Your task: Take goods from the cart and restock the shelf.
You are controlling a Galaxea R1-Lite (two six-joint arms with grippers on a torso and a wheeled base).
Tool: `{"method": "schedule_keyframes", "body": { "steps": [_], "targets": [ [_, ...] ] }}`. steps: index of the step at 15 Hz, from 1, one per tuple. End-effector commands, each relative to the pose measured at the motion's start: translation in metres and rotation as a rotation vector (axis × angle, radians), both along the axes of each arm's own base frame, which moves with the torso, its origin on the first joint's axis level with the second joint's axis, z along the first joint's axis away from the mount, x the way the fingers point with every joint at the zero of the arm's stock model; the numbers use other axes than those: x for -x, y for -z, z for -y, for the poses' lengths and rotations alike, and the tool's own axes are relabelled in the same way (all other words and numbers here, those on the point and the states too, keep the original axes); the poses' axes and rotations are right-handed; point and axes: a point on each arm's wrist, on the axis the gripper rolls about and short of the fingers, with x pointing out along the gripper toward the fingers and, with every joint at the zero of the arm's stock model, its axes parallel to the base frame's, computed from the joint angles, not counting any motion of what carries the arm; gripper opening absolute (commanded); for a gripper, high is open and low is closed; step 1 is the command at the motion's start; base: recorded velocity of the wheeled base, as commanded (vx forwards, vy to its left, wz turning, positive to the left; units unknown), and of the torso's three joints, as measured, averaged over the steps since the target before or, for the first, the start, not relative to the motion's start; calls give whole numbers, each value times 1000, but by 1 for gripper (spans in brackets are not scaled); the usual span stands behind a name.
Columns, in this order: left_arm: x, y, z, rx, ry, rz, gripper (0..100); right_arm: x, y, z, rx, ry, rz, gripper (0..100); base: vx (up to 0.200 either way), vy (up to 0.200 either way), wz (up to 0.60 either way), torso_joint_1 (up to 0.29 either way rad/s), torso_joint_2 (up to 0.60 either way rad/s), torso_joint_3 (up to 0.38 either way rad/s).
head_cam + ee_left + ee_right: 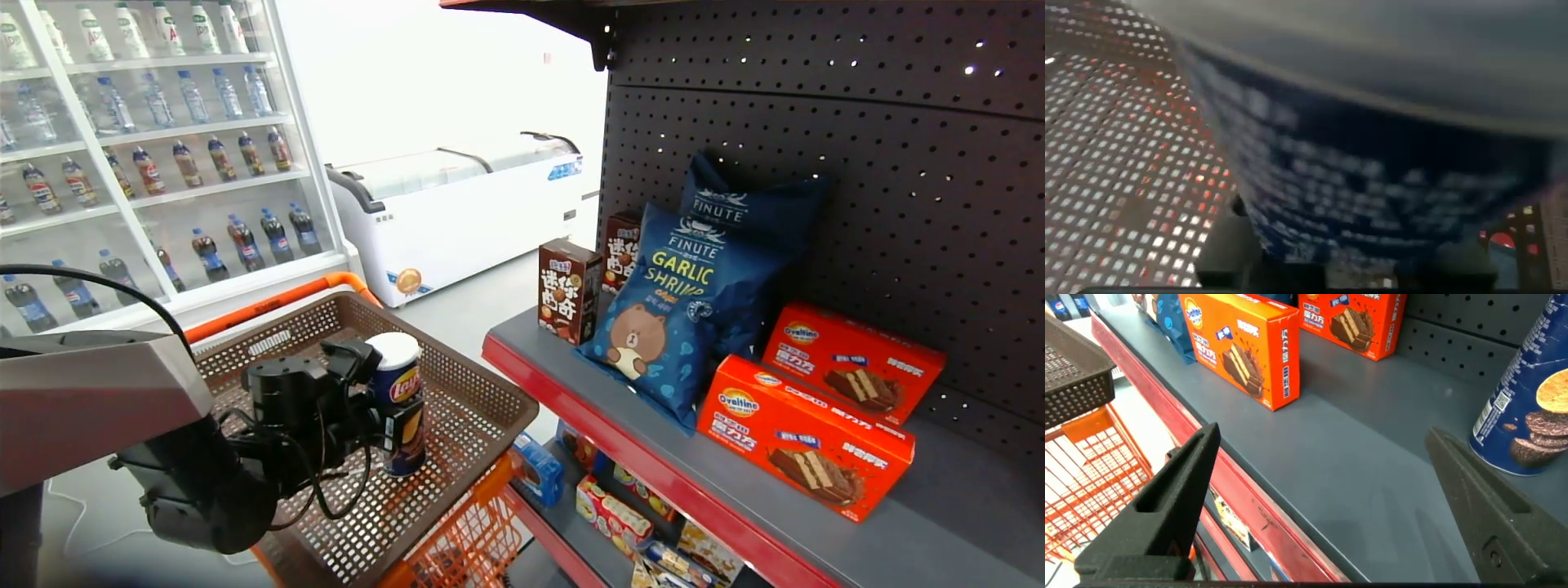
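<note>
A blue chips can [400,384] with a white lid stands upright in the brown cart basket [482,388]. My left gripper [377,396] is shut on it, one finger on either side at about the same height. In the left wrist view the can [1372,180] sits close up over the perforated basket floor [1110,147]. My right gripper [1323,506] hangs open over a bare stretch of the grey shelf [1372,465], nothing between its fingers [1184,490]. A blue cookie canister [1527,400] stands on the shelf beyond one finger.
The shelf [571,384] carries two brown boxes [569,290], blue snack bags [678,318] and two orange boxes [808,445], with a red front lip. The cart's orange handle [277,298] and wire frame [1086,482] are beside it. A drinks fridge [147,147] and chest freezer [457,204] stand behind.
</note>
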Motion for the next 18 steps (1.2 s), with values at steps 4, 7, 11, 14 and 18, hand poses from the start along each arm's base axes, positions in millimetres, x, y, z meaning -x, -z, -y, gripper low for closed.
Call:
{"method": "schedule_keyframes", "body": {
  "steps": [4, 7, 11, 14, 18],
  "targets": [
    [41, -86, -7, 49, -44, 137, 0, 0, 0, 0, 0, 0, -1, 100, 0, 0, 0, 0, 0, 0],
    [84, -143, -13, 63, -47, 175, 0, 0, 0, 0, 0, -2, -1, 100, 0, 0, 0, 0, 0, 0],
    [164, -171, -23, 63, -47, 149, 0, 0, 0, 0, 0, 0, -1, 100, 0, 0, 0, 0, 0, 0],
    [212, -154, -29, 48, -32, 171, 0, 0, 0, 0, 0, 0, 0, 100, 0, 0, 0, 0, 0, 0],
    [262, -126, -36, 43, -48, 211, 0, 0, 0, 0, 0, 0, -1, 100, 0, 0, 0, 0, 0, 0]
  ]
}}
